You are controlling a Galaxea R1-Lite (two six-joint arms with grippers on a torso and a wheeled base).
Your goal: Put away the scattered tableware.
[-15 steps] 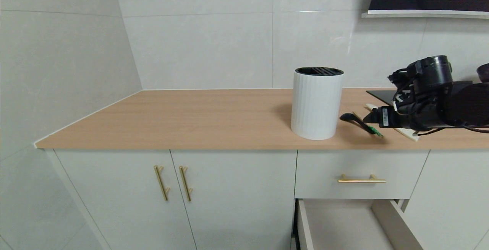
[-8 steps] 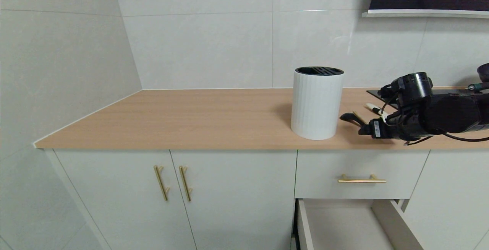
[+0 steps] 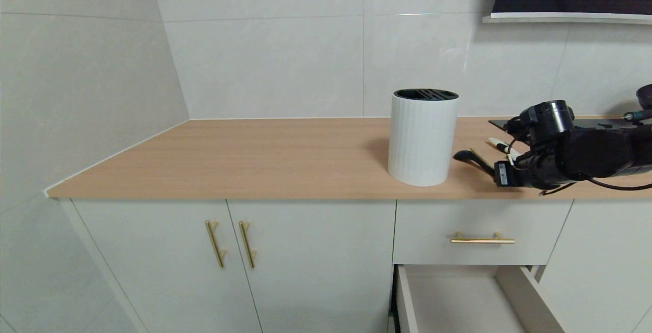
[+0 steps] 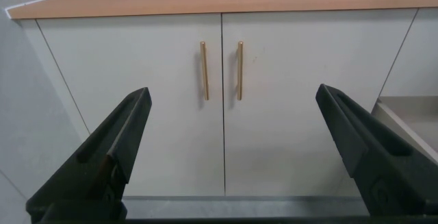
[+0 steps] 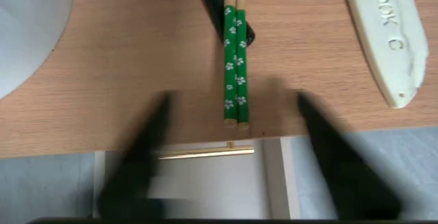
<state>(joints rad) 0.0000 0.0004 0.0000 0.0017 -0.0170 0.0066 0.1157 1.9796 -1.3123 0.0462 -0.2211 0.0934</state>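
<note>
The holder (image 3: 422, 138) stands upright on the bench (image 3: 254, 155), chopsticks (image 5: 236, 73) lying beside it by the right gripper's (image 5: 233, 104) spread jaws; the left gripper's (image 4: 233, 95) jaws are likewise spread.

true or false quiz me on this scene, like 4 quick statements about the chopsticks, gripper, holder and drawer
1. The chopsticks lie flat on the countertop. True.
2. The right gripper is shut on the chopsticks. False: it is open, with one finger on either side of them.
3. The white holder lies tipped over. False: it stands upright.
4. The lower drawer is pulled open. True.
</note>
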